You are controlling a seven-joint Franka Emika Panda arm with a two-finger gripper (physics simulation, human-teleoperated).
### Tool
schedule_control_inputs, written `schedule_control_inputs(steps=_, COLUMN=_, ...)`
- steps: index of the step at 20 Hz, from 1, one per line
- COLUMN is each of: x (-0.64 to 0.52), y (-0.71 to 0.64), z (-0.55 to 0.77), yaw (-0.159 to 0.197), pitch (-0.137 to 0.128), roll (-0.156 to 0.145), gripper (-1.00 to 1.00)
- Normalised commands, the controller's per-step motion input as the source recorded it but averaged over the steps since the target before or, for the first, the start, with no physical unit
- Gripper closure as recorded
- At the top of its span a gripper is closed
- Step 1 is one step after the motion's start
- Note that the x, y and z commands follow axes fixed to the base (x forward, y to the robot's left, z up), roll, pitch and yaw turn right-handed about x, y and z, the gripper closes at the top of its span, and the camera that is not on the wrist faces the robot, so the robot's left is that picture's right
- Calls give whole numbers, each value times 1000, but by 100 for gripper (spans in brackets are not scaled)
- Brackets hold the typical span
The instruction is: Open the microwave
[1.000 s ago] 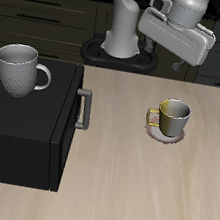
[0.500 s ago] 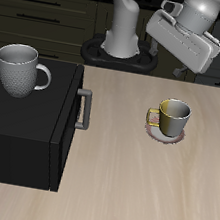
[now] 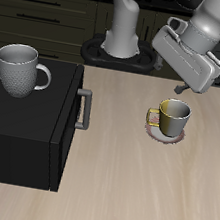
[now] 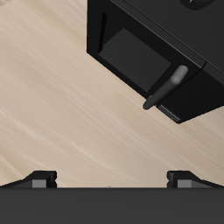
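From the exterior view, the large matte black microwave (image 3: 23, 128) sits on the pale wooden table (image 3: 139, 188), door closed, its grey bar handle (image 3: 82, 108) facing a yellow-green metallic mug (image 3: 171, 116) on a small round coaster (image 3: 164, 134). A grey textured mug (image 3: 19, 70) stands atop the microwave. The gripper (image 3: 181, 86) hangs tilted above the yellow-green mug, well apart from the microwave.

In the wrist view, the microwave (image 4: 140, 44) and its handle (image 4: 165, 87) lie beyond the fingertips (image 4: 39, 178), which stand wide apart, holding nothing.

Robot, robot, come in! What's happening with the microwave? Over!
Hand open, holding nothing, up above the yellow mug. Microwave door shut, handle untouched. Grey mug sits on top. Path to handle looks clear. Over.
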Motion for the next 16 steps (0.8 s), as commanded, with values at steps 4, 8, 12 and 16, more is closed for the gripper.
schedule_control_inputs(steps=4, x=68, y=275, z=-175, yaw=-43, pitch=-20, roll=-25, gripper=-100)
schedule_control_inputs(steps=8, x=118, y=215, z=-181, yaw=-20, pitch=-47, roll=-47, gripper=-100)
schedule_control_inputs(steps=12, x=95, y=-78, z=-78, yaw=-53, pitch=-70, roll=-74, gripper=-100)
schedule_control_inputs(steps=16, x=153, y=106, z=-157, yaw=-58, pitch=-45, roll=-62, gripper=-100)
